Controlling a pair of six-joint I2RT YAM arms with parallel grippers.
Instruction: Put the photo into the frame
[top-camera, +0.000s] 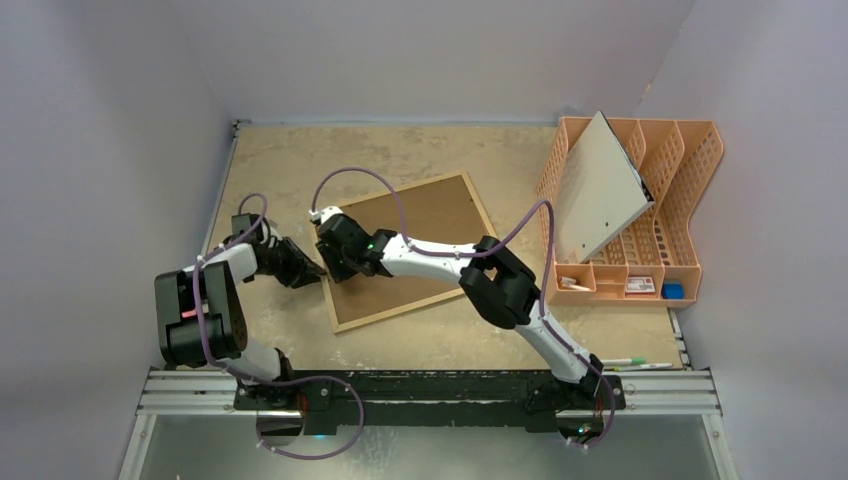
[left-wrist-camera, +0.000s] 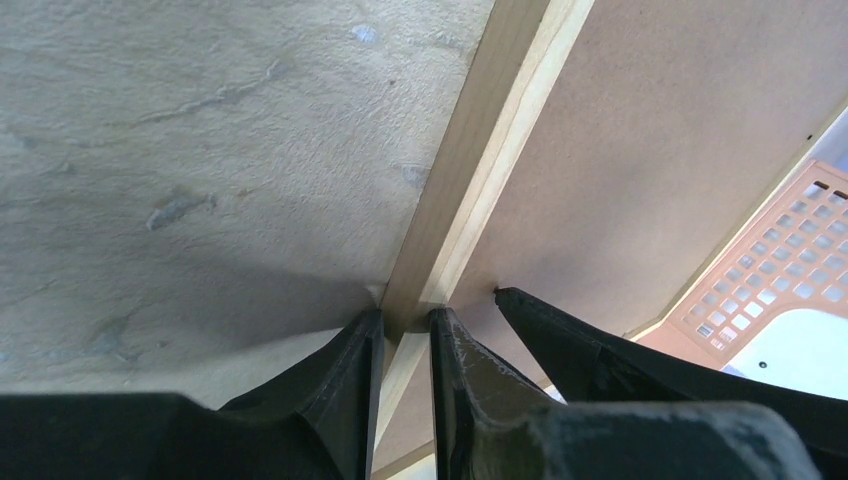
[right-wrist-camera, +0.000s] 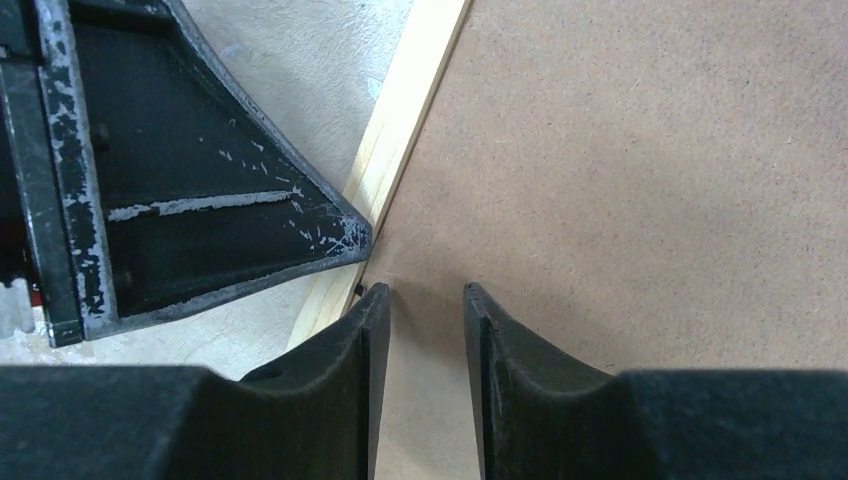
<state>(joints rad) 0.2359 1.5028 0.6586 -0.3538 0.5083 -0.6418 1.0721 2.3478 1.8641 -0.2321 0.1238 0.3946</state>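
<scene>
Frame lies back-up on the surface; photo unseen, perhaps beneath. Left hand, narrowly parted, straddles its wood rail ungripped. Right hand, slightly open and empty, tips at the back, likely seating it.

The frame has a pale, smooth wooden rim and a matt brown fibreboard back. The table looks rough, mottled beige and stone-like. The rack is orange plastic lattice, and the board in it is smooth and grey-white. The fingers are black plastic, scuffed white.
</scene>
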